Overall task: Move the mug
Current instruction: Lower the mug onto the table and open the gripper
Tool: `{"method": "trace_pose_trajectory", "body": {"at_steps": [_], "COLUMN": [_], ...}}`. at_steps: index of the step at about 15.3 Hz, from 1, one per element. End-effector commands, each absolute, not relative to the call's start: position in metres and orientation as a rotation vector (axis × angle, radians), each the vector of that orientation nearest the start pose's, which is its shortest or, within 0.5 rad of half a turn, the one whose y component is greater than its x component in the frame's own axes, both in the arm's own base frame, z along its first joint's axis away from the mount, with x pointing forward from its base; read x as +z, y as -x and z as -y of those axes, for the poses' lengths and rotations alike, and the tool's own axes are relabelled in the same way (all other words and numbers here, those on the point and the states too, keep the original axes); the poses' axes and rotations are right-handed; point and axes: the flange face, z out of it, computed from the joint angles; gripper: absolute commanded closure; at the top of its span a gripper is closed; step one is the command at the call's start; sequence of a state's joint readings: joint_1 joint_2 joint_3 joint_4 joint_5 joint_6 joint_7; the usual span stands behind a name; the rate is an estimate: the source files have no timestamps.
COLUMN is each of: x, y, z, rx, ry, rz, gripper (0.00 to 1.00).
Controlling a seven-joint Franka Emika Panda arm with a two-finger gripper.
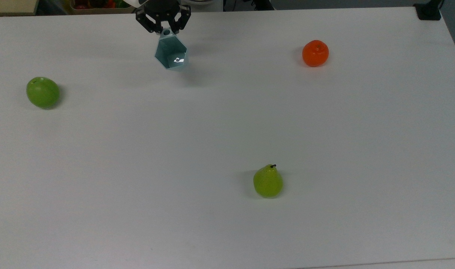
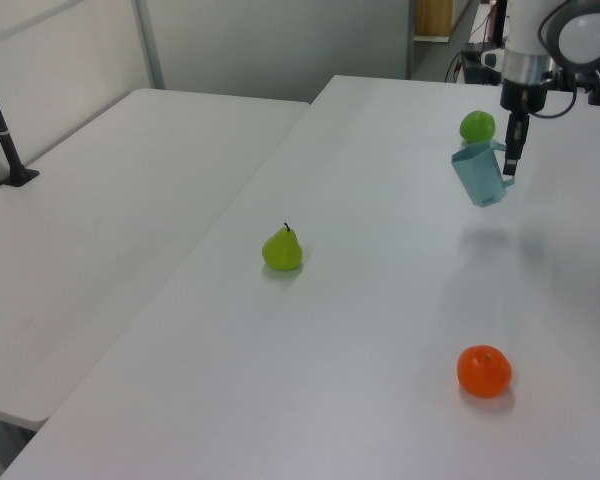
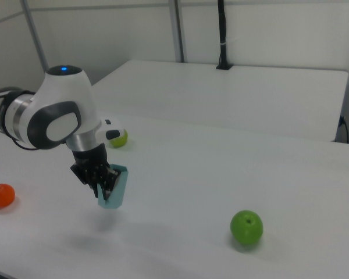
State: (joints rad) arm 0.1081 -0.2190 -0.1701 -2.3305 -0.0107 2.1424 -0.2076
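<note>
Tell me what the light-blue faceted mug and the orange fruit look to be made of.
Pale light-blue hexagonal mug: likely hard moulded plastic, glossy; a bright glare spot sits inside and its facets have crisp edges. Round orange fruit: probably a plastic replica, going by its smooth, very even colour and soft sheen, though real fruit cannot be ruled out.
</note>
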Motion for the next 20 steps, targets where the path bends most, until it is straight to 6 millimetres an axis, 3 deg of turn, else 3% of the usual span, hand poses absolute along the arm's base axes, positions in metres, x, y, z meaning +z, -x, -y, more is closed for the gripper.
{"method": "trace_pose_trajectory", "body": {"at_steps": [1,7,10,15,16,18,20], "x": [0.403,0.376,0.361,0.358,0.357,0.354,0.353], "y": [-0.477,-0.493,-0.489,-0.486,-0.485,-0.480,-0.478], "z": [0.029,0.029,0.029,0.029,0.029,0.028,0.028], "rx": [-0.044,-0.112,-0.081,-0.056,-0.035,0.031,0.063], "ry": [3.139,3.170,3.172,3.173,3.172,3.169,3.167], "rz": [0.222,0.205,0.194,0.195,0.194,0.198,0.194], "gripper": [1.00,1.00,1.00,1.00,0.98,0.83,0.55]}}
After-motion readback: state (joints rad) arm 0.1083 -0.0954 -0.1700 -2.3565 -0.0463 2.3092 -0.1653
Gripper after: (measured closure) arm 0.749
